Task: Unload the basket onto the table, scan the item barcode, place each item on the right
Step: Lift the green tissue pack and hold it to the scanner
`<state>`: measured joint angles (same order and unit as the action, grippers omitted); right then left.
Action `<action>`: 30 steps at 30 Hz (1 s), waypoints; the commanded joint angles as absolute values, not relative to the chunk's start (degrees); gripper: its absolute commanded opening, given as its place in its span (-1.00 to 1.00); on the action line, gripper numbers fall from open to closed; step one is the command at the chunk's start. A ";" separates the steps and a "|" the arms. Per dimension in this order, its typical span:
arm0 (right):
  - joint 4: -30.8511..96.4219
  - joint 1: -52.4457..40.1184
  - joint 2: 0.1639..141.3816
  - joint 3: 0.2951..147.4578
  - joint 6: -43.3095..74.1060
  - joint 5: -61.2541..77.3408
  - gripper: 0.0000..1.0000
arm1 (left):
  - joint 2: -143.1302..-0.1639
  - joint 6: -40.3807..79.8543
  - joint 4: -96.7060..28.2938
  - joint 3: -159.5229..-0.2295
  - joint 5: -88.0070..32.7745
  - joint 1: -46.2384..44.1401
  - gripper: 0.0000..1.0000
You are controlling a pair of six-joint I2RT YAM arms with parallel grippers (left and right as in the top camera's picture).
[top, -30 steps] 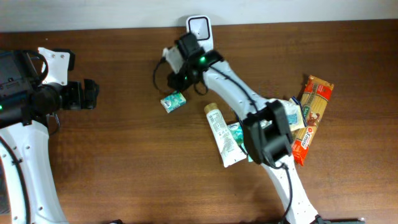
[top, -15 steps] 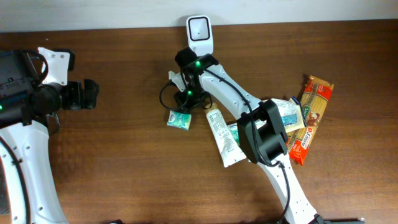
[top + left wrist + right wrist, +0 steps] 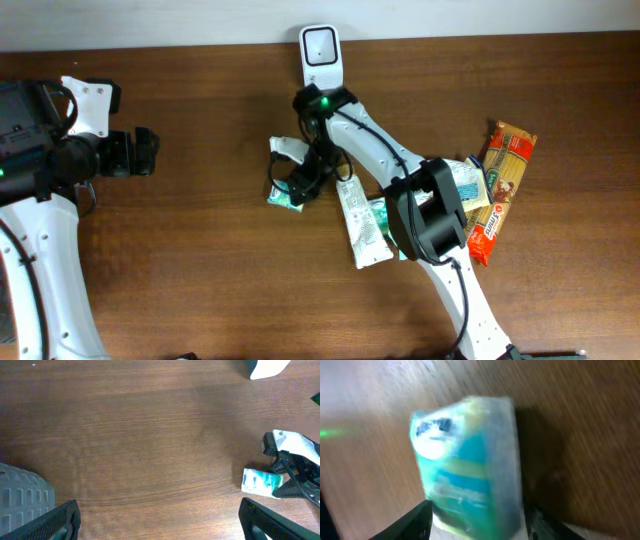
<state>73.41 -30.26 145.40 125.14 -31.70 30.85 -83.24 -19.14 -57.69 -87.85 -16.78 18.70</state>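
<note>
Item: small teal packet, on the worktop, near the white scanner. Probably light, soft, crinkly; grasp across narrow sides. Right jaws straddle it, grip unclear; left jaws wide, empty.

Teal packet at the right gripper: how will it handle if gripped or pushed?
The teal packet looks film-wrapped and glossy, so probably light and slippery to grip. Its blocky shape has no round side, so a push on the table should slide it, not roll it. Stiffness is unclear; the wrist view is blurred.
</note>
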 commanded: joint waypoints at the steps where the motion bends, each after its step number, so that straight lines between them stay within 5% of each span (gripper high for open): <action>1: 71.68 -30.63 145.14 121.16 -32.58 33.23 0.05 | -83.29 -19.81 -57.69 -87.99 -17.61 18.55 0.98; 6: 69.95 -30.06 144.94 122.26 -27.57 34.57 -0.88 | -83.29 -19.81 -57.71 -87.99 -17.61 18.55 0.98; 19: 84.14 -13.98 135.35 147.46 -26.48 88.66 -0.92 | -83.29 -19.81 -57.69 -87.99 -17.61 18.52 0.98; 22: 84.03 -11.05 135.35 147.46 -26.50 88.90 -0.92 | -83.29 -19.81 -57.69 -87.99 -17.61 18.52 0.98; 25: 79.81 -11.57 135.35 147.46 -21.98 72.23 -0.92 | -83.29 -19.81 -57.69 -87.99 -17.61 18.55 0.98; 27: 71.31 -14.20 135.37 147.44 -9.17 40.38 -0.92 | -83.29 -19.81 -57.71 -87.99 -17.61 18.52 0.98; 30: 59.83 -19.29 135.55 147.00 -5.48 2.98 -0.92 | -83.29 -19.81 -57.69 -87.99 -17.61 18.55 0.98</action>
<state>64.86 -15.44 135.63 147.00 -11.79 39.24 -83.26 -19.14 -57.71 -87.85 -16.75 18.70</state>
